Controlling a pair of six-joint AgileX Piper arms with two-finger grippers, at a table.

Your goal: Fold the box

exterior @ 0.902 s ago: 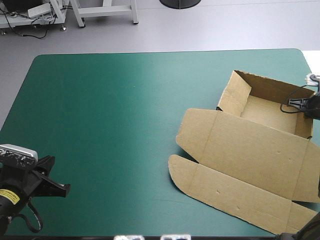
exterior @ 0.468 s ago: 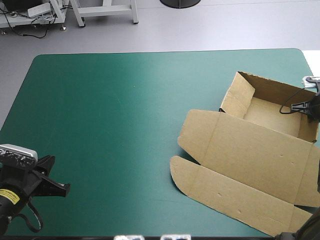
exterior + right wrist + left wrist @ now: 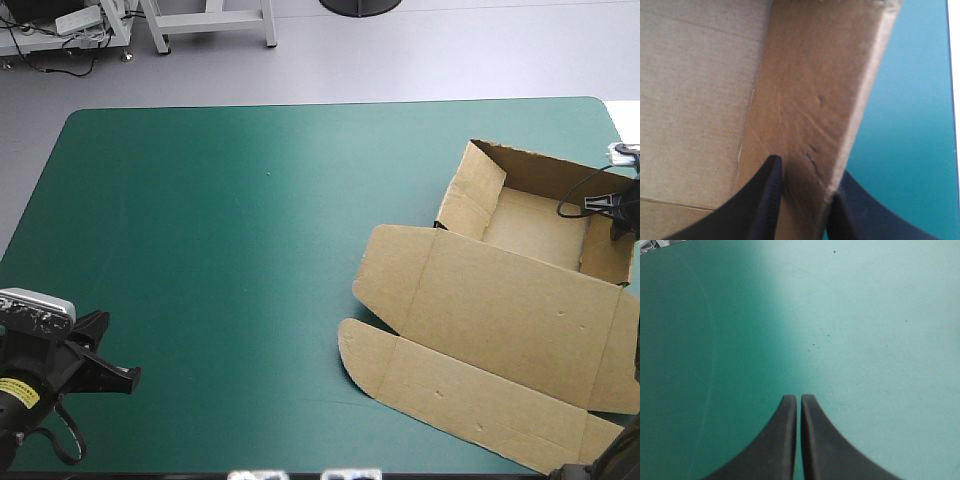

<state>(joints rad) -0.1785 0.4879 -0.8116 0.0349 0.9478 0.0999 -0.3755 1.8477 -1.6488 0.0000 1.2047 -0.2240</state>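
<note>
A brown box (image 3: 500,310) of cut board lies on the right side of the table, reaching almost to its right edge and near edge. The part farther from the robot is an open tray with its walls raised. The lid lies flat on the teal-green cover (image 3: 220,250), spreading from the tray toward the near edge and ending in a long flap with a rounded end.

The right gripper (image 3: 612,205) is at the tray's right wall. In its wrist view the black fingers are spread apart around that upright wall (image 3: 815,100), one finger on the tray's inner side and the other on the outer side, next to the bare cover.

The left gripper (image 3: 110,375) is at the near left corner of the table, well apart from the box. Its fingers are pressed together in a point (image 3: 795,400), holding nothing, with only bare cover ahead of them
</note>
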